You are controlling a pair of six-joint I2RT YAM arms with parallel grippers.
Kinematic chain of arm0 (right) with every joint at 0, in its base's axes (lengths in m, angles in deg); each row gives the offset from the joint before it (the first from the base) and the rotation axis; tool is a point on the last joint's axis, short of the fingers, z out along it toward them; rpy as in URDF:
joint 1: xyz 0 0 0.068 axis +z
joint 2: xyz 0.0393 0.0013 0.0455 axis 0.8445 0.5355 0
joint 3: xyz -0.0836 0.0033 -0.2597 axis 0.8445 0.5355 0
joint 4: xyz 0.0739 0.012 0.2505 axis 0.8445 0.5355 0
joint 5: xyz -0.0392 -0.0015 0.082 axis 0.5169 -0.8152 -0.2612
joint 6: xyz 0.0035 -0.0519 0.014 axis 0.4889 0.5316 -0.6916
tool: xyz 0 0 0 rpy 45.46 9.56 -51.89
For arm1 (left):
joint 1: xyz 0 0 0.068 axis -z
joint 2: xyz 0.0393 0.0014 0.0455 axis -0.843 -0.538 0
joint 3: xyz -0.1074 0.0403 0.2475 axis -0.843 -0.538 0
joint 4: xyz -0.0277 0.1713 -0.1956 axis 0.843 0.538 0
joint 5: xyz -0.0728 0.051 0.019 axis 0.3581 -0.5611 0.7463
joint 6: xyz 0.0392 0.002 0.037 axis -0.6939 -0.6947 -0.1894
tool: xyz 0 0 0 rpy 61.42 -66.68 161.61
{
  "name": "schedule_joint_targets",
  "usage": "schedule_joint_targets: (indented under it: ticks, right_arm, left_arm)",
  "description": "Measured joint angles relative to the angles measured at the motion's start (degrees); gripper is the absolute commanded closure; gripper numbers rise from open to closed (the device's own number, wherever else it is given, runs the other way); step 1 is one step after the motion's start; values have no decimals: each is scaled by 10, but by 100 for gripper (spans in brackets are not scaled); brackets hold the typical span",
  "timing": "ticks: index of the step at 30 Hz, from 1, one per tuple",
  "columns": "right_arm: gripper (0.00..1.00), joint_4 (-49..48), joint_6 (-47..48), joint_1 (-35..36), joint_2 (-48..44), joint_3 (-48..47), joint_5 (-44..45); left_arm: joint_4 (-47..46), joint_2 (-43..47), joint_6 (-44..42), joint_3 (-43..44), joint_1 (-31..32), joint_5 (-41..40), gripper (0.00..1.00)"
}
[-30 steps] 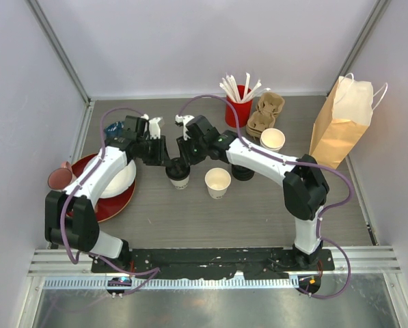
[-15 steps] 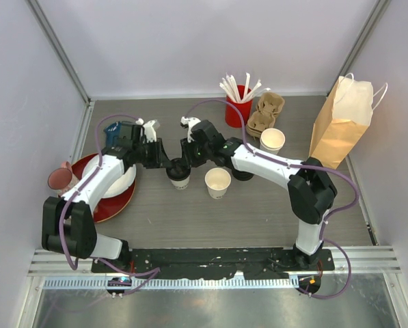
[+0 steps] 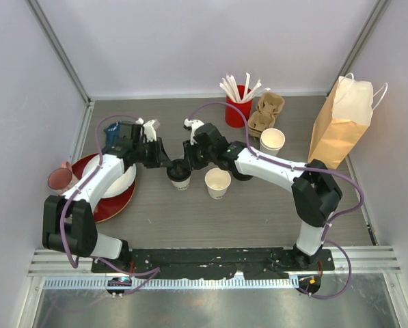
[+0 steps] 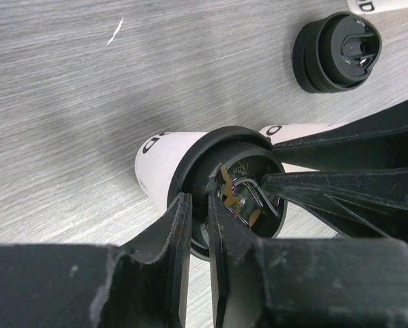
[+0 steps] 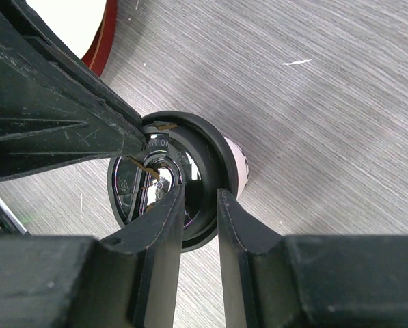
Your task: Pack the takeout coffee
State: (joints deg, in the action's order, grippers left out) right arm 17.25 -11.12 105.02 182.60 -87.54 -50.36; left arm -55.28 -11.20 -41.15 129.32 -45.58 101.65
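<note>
- The red plate lies at 9 o'clock on the table. It is well apart from the work and has no part in the packing.
- The left tool reaches in from 10 o'clock. Its fingers are closed to a narrow slot that nips the near rim of the sip lid, probably to steady or seat the lid rather than to lift.
- The lidded cup stands upright just toward 9 o'clock of the table's centre, pinned between both tools. It is not yet packed.
- The right tool comes in from 2 o'clock and is clamped across the opposite rim of the same lid. The two opposed grips keep the light cup from tipping.
- A lidless cup stands just beside it at 3 o'clock, with a stack of black lids next along.
- The cardboard carriers sit at 1 o'clock and the paper bag stands open at 2 o'clock. These are the likely destinations, and both are within the right arm's reach.
- I cannot find a second lidded cup.
</note>
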Motion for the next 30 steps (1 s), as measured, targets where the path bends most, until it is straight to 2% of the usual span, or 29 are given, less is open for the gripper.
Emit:
schedule_joint_targets:
  ticks: [5, 17, 22, 30]
  right_arm:
    - [67, 41, 8, 2, 1, -21, -2]
    - [60, 118, 42, 2, 15, -94, 10]
    - [64, 125, 40, -3, 15, -112, 9]
    - [68, 125, 10, -17, 5, -83, -4]
  left_arm:
    - [51, 0, -19, 26, 0, -5, 75]
    - [114, 0, -45, 85, 0, -1, 70]
    - [120, 0, -52, 88, -6, -3, 74]
    - [114, 0, -51, 50, -25, -20, 75]
